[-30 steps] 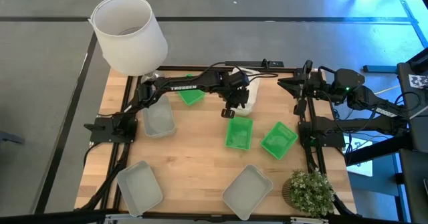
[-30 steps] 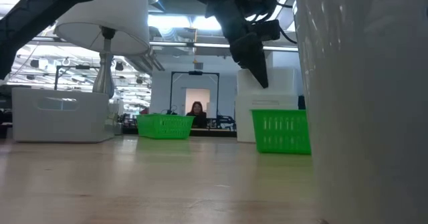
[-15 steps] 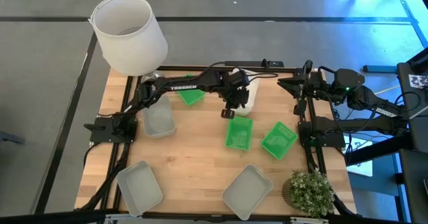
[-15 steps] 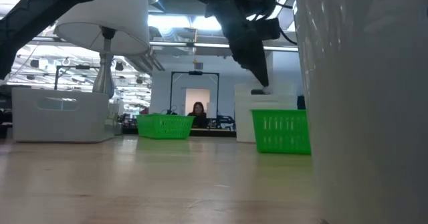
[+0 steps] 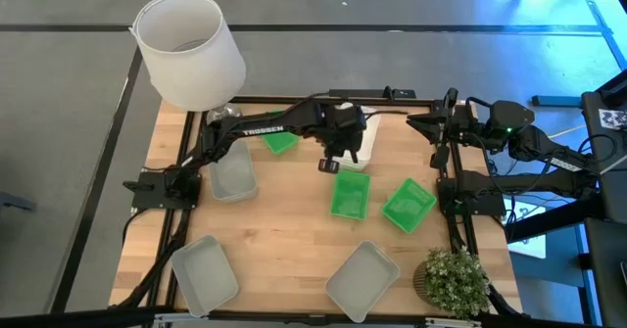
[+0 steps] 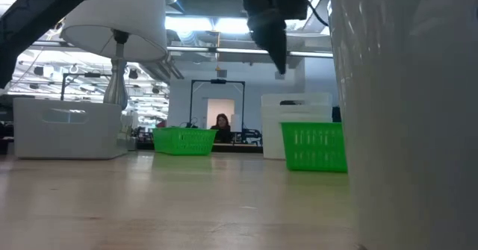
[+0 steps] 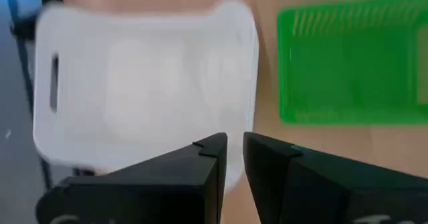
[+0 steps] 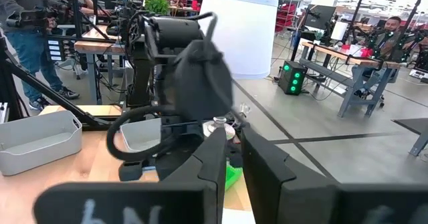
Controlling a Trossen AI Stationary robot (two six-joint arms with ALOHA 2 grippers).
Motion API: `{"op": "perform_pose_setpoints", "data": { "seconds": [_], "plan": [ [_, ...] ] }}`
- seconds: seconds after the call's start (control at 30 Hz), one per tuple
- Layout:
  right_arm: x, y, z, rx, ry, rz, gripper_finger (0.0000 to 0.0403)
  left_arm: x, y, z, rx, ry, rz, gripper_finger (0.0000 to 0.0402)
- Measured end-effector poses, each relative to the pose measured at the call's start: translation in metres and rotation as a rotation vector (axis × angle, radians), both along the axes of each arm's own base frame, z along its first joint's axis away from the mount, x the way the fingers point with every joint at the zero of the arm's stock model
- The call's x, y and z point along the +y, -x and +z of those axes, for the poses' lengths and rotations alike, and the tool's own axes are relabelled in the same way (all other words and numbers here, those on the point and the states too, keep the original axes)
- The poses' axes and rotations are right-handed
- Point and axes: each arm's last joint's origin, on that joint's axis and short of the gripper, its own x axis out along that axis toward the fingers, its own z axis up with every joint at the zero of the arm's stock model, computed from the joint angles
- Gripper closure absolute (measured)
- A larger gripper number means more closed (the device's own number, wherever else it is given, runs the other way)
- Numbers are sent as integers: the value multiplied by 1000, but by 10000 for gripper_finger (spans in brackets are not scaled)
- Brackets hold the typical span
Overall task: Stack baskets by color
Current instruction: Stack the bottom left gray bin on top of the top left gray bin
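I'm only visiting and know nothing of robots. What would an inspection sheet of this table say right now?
Surface: wooden table, black frame.
Job's things: three green baskets, lying apart; three grey baskets, apart; white baskets at the back.
Clutter: potted plant at the front right corner; white lampshade at the back left.
Claws: left claw raised near the white baskets; right claw parked at the right edge.
Cables: black cables by the right arm.
Surroundings: people at workbenches.
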Motion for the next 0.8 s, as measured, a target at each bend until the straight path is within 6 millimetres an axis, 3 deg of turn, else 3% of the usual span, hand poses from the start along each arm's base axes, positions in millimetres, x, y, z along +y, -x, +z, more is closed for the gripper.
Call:
{"op": "perform_pose_setpoints", "data": {
  "seconds": [0.43, 0.8],
  "plan": [
    [0, 0, 0, 1, 3, 0, 354, -31, 19, -9, 186, 348, 265, 360],
    [0, 0, 0, -8, -24, -1, 354, -72, 45, 32, 124, 324, 432, 360]
  ]
}}
